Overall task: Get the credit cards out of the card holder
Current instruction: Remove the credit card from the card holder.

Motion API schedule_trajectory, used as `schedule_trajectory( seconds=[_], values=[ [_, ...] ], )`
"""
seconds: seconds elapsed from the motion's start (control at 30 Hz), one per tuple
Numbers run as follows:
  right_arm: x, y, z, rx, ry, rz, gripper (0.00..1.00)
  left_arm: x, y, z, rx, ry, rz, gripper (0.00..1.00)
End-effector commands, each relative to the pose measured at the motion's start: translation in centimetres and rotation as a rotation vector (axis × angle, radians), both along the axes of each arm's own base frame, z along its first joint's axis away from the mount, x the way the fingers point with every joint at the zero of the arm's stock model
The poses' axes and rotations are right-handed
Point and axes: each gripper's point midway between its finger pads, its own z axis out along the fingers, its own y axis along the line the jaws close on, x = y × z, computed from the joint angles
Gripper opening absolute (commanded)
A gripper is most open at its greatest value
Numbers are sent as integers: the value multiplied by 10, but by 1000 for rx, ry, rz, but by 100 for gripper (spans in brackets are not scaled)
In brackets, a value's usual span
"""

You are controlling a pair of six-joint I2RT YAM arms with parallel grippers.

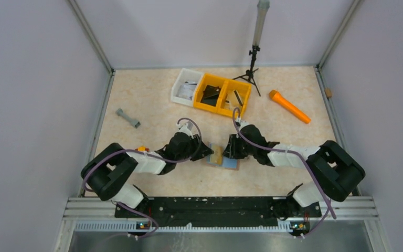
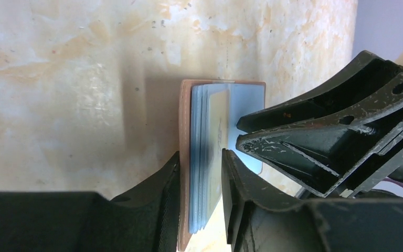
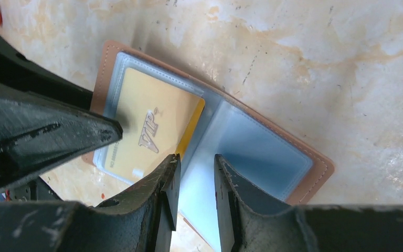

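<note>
Closest in, my right hand (image 3: 196, 157) is straddling a pale blue sleeve of the card holder (image 3: 262, 147), which is lying open on the mottled cream tabletop (image 3: 320, 63) between my arms. My left hand (image 2: 200, 155) is bracketing its other half, brown cover and stacked sleeves, where a gold credit card (image 3: 147, 121) is sitting. Whether either hand is actually clenching, I cannot tell. Pale walls (image 1: 26, 105) and metal posts (image 1: 92, 37) are enclosing the tabletop. Yellow bins (image 1: 205, 106) are standing at the far side, their contents too small to make out.
</note>
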Motion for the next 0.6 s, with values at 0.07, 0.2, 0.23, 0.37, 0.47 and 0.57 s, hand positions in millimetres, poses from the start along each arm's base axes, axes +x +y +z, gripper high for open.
schedule_trajectory(
  seconds=[0.07,0.2,0.23,0.37,0.47,0.57],
  values=[
    [4,-3,8,-24,-28,17,32,-23,-9,21,-243,67,-251,41],
    [2,-4,6,-18,-26,15,31,-33,-10,19,-260,104,-324,26],
    [2,-4,6,-15,-26,14,31,-35,-10,16,-247,113,-334,25],
    [1,-3,8,-2,-27,13,32,-34,-6,14,-232,114,-323,19],
    [0,-3,7,-2,-24,13,32,-37,-8,20,-265,106,-331,30],
    [0,-4,6,-8,-24,12,32,-40,-8,21,-278,116,-343,33]
  ],
)
